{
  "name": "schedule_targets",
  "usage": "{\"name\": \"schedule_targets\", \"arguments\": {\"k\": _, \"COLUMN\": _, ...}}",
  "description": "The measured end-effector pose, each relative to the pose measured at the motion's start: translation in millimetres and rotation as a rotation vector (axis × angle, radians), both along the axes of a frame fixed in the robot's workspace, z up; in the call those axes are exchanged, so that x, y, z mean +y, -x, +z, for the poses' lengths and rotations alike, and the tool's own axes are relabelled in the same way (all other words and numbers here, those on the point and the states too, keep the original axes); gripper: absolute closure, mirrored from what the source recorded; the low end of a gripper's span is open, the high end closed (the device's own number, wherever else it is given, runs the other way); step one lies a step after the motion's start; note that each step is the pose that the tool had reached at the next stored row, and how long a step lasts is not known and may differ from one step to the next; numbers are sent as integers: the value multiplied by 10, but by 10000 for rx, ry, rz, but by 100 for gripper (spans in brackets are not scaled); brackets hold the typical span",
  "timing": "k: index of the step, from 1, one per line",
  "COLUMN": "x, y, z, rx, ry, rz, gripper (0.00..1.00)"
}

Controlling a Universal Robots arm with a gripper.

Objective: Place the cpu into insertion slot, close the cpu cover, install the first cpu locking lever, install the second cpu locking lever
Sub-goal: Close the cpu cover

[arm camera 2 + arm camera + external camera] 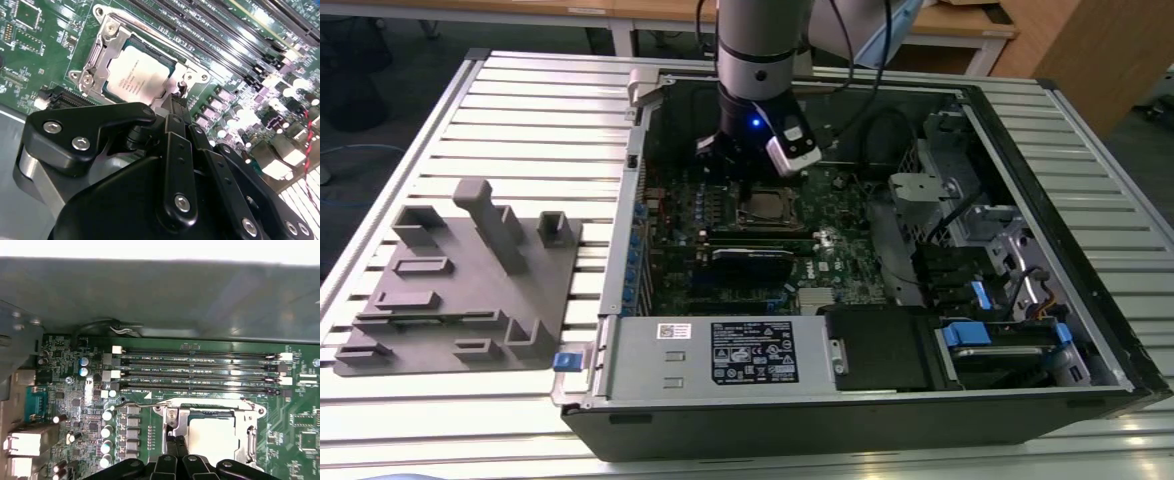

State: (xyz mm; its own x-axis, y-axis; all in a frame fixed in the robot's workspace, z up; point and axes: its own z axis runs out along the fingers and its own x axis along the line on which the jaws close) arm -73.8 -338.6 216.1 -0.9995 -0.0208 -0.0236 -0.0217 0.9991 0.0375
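Note:
The cpu (141, 76) lies flat in the insertion slot (766, 211) on the green motherboard, its silvery top showing. The cpu cover (104, 54) is down around it as a metal frame, seen in both wrist views. A thin lever rod (165, 46) runs along the socket's edge beside the memory slots. My gripper (176, 101) is shut with nothing between its fingers, and its tips sit right at the socket's edge, close to a corner of the cover (181, 416). In the first wrist view the gripper (175, 441) stands beside the cpu (210, 440).
Long black memory slots (200, 372) run past the socket. The open computer case (1067, 150) walls in the board. A power supply (720, 355), drive bays (987, 340) and a black card (754, 257) lie nearby. A grey fixture (467, 280) sits on the slatted table at the exterior view's left.

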Motion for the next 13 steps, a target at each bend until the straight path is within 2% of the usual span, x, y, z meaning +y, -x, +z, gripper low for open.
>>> {"name": "schedule_targets", "arguments": {"k": 2, "x": 0, "y": 0, "z": 38, "rx": 0, "ry": 0, "rz": 1, "gripper": 89}}
{"name": "schedule_targets", "arguments": {"k": 6, "x": 0, "y": 0, "z": 46, "rx": -1, "ry": -1, "rz": 0, "gripper": 89}}
{"name": "schedule_targets", "arguments": {"k": 7, "x": 0, "y": 2, "z": 46, "rx": -18, "ry": 0, "rz": 2, "gripper": 89}}
{"name": "schedule_targets", "arguments": {"k": 9, "x": 0, "y": 5, "z": 41, "rx": -214, "ry": 1, "rz": 0, "gripper": 89}}
{"name": "schedule_targets", "arguments": {"k": 10, "x": 0, "y": 5, "z": 38, "rx": -287, "ry": 0, "rz": 0, "gripper": 89}}
{"name": "schedule_targets", "arguments": {"k": 11, "x": 0, "y": 4, "z": 35, "rx": -317, "ry": -3, "rz": 1, "gripper": 89}}
{"name": "schedule_targets", "arguments": {"k": 13, "x": 0, "y": -15, "z": 34, "rx": -320, "ry": -1, "rz": 2, "gripper": 89}}
